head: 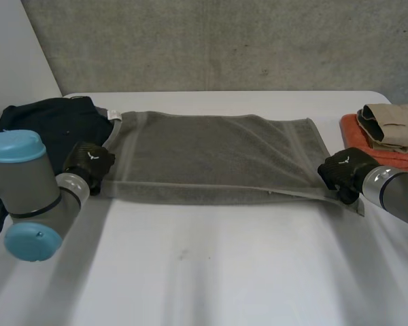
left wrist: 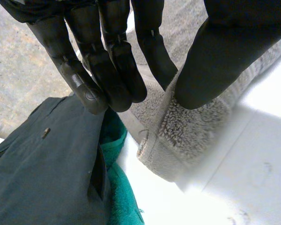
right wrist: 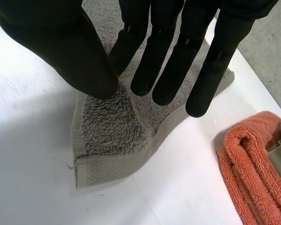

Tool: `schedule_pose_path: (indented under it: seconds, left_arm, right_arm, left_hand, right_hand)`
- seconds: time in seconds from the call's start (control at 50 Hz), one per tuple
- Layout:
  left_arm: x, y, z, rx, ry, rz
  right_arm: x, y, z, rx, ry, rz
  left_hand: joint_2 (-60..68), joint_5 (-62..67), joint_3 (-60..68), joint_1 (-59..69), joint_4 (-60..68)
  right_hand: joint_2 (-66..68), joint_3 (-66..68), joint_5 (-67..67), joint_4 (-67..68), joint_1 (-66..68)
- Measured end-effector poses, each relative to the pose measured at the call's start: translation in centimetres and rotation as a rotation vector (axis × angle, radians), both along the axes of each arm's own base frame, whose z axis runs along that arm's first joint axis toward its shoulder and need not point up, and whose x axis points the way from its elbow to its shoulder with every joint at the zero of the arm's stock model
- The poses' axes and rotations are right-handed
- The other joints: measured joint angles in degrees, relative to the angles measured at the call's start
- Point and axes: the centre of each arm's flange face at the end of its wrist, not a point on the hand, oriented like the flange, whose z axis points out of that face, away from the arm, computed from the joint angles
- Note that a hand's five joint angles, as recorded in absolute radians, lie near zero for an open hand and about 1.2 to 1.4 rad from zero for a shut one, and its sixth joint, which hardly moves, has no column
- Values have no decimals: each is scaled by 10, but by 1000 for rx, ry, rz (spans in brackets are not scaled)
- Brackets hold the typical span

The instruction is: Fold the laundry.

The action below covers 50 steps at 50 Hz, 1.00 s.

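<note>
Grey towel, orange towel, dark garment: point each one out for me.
grey towel point(head: 211, 153), head view, middle of its flat spread
orange towel point(right wrist: 250, 159), right wrist view, its folded edge
dark garment point(left wrist: 42, 178), left wrist view, its flat front

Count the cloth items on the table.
5: grey towel, centre; dark garment over teal cloth at its left end; beige garment on orange towel at its right. Stacks may hide more.

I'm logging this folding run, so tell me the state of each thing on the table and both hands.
Grey terry towel, spread flat, apparently doubled over.
Left hand, pinching the towel's near left corner.
Right hand, pinching its near right corner.
Dark navy garment, heaped over a green cloth.
Orange terry towel, folded.
Beige fabric garment, folded, atop the orange towel.
</note>
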Motion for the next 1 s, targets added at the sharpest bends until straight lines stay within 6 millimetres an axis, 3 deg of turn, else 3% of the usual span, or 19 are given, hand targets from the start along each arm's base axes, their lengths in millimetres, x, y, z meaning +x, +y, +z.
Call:
schedule_pose_path:
  seconds: [0.12,0.26,0.36,0.38,0.44,0.5,0.56,0.7,0.86,1.0]
  left_arm:
    - [5,10,14,17,38,6]
    - [17,28,15,109,-3,18]
    - [31,73,19,294,-144,-6]
    - [31,75,19,302,-149,-8]
    - [41,108,25,426,-238,-31]
    - [43,122,28,468,-277,-52]
    - [41,124,33,456,-295,-71]
    - [13,87,47,288,-245,-95]
    - [-39,6,50,49,-99,-47]
    - [-64,-46,37,-76,-87,24]
  right_arm:
    - [1,5,6,14,3,6]
    - [-4,17,14,71,49,26]
    - [-18,39,25,193,169,85]
    - [-19,41,26,204,178,91]
    - [-29,56,33,301,259,144]
    - [-35,62,39,352,316,178]
    - [-36,61,42,351,344,188]
    - [-23,27,31,183,331,134]
    - [7,-37,11,-184,225,23]
    - [27,-75,-3,-386,179,1]
  left_hand:
    - [0,0,0,0,0]
    - [0,0,0,0,0]
    - [0,0,0,0,0]
    - [0,0,0,0,0]
    - [0,0,0,0,0]
    - [0,0,0,0,0]
    - [0,0,0,0,0]
    - [1,0,0,0,0]
    - [1,0,0,0,0]
    - [1,0,0,0,0]
  right_hand:
    - [0,0,0,0,0]
    - [0,0,0,0,0]
    - [0,0,0,0,0]
    - [0,0,0,0,0]
    - [0,0,0,0,0]
    - [0,0,0,0,0]
    - [0,0,0,0,0]
    - [0,0,0,0,0]
    - [0,0,1,0,0]
    - [0,0,1,0,0]
